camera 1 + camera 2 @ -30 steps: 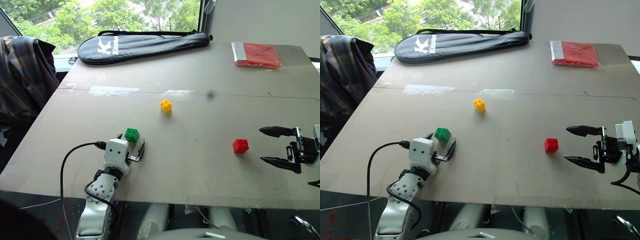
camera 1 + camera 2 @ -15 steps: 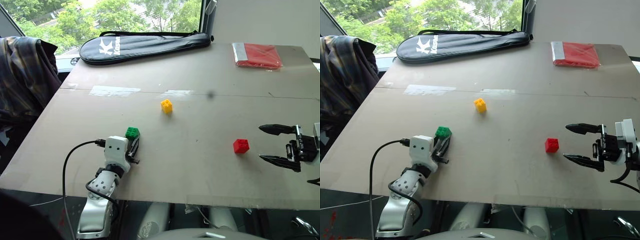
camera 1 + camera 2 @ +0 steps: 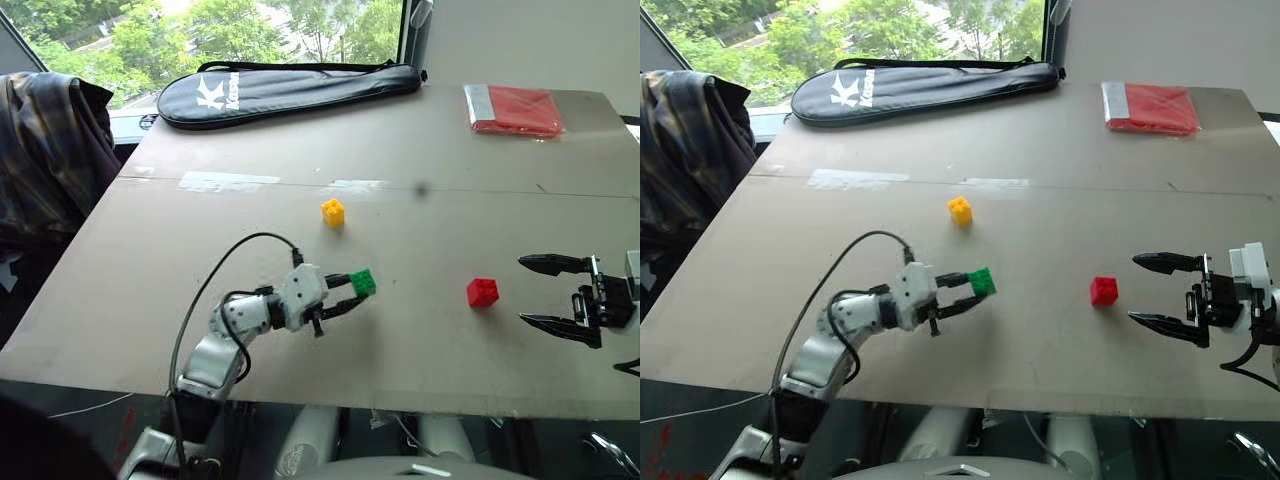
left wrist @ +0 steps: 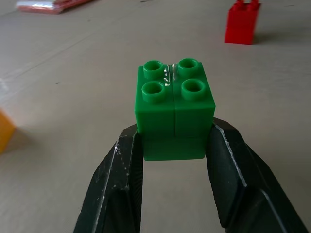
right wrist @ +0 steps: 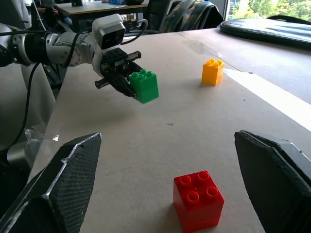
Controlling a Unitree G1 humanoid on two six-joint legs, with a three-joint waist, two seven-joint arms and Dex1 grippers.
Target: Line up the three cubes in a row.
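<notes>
Black racket bag (image 3: pixel 290 92), red packet (image 3: pixel 515 110), plaid cloth (image 3: pixel 50 150)

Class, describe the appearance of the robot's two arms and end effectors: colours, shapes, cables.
The left arm is silver-grey with a white boxy wrist and a looping black cable. Both the left end effector and the right end effector have two black tapered fingers.
</notes>
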